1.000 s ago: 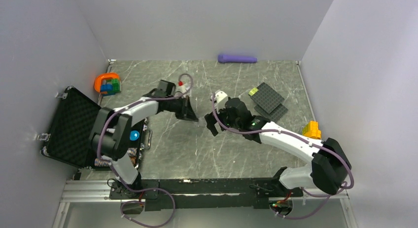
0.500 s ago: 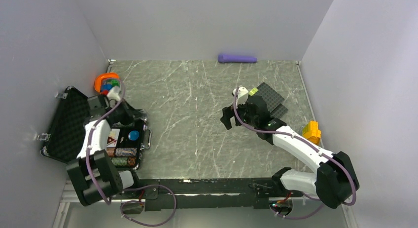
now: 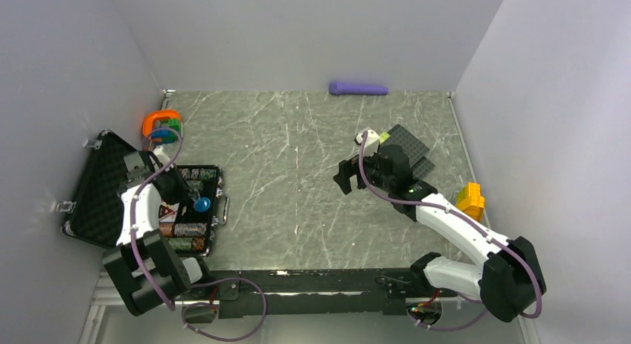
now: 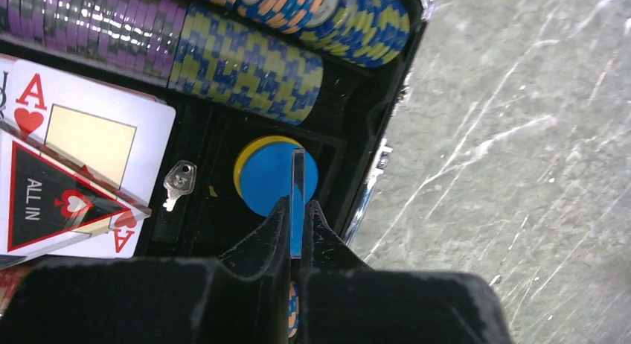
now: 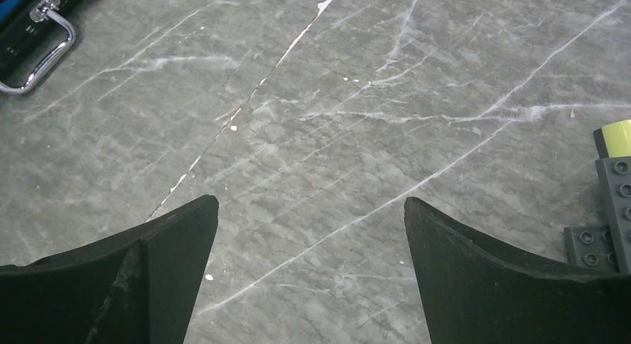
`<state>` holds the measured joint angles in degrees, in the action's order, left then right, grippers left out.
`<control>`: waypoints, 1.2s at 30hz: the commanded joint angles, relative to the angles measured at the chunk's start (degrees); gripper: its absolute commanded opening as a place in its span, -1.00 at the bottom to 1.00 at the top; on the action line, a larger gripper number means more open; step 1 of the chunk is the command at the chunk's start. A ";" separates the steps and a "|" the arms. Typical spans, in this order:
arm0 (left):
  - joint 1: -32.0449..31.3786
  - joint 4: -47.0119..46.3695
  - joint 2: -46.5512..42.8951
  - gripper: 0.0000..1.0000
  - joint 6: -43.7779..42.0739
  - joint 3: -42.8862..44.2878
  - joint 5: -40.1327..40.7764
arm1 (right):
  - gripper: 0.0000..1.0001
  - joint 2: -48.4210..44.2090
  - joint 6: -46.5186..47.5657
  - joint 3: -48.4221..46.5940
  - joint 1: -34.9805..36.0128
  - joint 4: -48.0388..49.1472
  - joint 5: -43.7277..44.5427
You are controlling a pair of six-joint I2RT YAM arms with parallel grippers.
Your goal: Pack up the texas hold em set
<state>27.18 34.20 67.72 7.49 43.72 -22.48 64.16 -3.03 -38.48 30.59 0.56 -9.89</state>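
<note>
The black case (image 3: pixel 104 184) lies open at the left with its foam lid back and its chrome handle (image 3: pixel 223 208) toward the table's middle. Its tray holds striped chip stacks (image 4: pixel 245 65), an ace card (image 4: pixel 89 135), a red-edged black "ALL IN" triangle (image 4: pixel 52 202), a small key (image 4: pixel 178 182) and a blue disc (image 4: pixel 260 180) lying on a yellow one. My left gripper (image 4: pixel 297 210) hangs over that disc (image 3: pixel 202 205), shut on a thin clear-bluish flat piece (image 4: pixel 298 173) seen edge-on. My right gripper (image 3: pixel 344 179) is open over bare table, nothing between its fingers (image 5: pixel 178 232).
An orange ring toy (image 3: pixel 162 125) with coloured blocks sits behind the case. Black studded plates (image 3: pixel 408 147) with a lime block (image 3: pixel 382 138) lie just behind the right gripper. A yellow block (image 3: pixel 469 196) is at the right and a purple cylinder (image 3: pixel 359 88) by the back wall.
My left arm swung from the table's middle back over the case tray, still shut on the thin piece. The right gripper drew back to the right, open throughout.
</note>
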 commanded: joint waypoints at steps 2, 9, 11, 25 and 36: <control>0.13 1.56 2.46 -1.00 -2.04 2.42 2.49 | 0.98 -2.10 -0.34 0.30 -0.36 3.31 -1.16; 0.11 1.50 5.61 -1.00 -2.52 2.36 -1.65 | 0.98 -2.06 -0.18 0.23 -0.44 2.85 -0.91; 0.15 1.41 6.38 -1.00 -2.58 2.18 -2.91 | 0.98 -1.96 -0.17 0.17 -0.45 2.74 -0.79; 0.15 1.59 9.23 -0.49 -1.74 2.20 -2.96 | 0.98 -1.77 -0.01 0.09 -0.47 2.37 -0.74; 0.14 1.63 8.63 0.08 -0.80 1.93 -0.79 | 0.98 -1.45 0.04 -0.01 -0.44 2.36 -0.83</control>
<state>27.18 35.42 77.47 6.70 44.05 -24.32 63.48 -3.03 -38.11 30.39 0.51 -10.15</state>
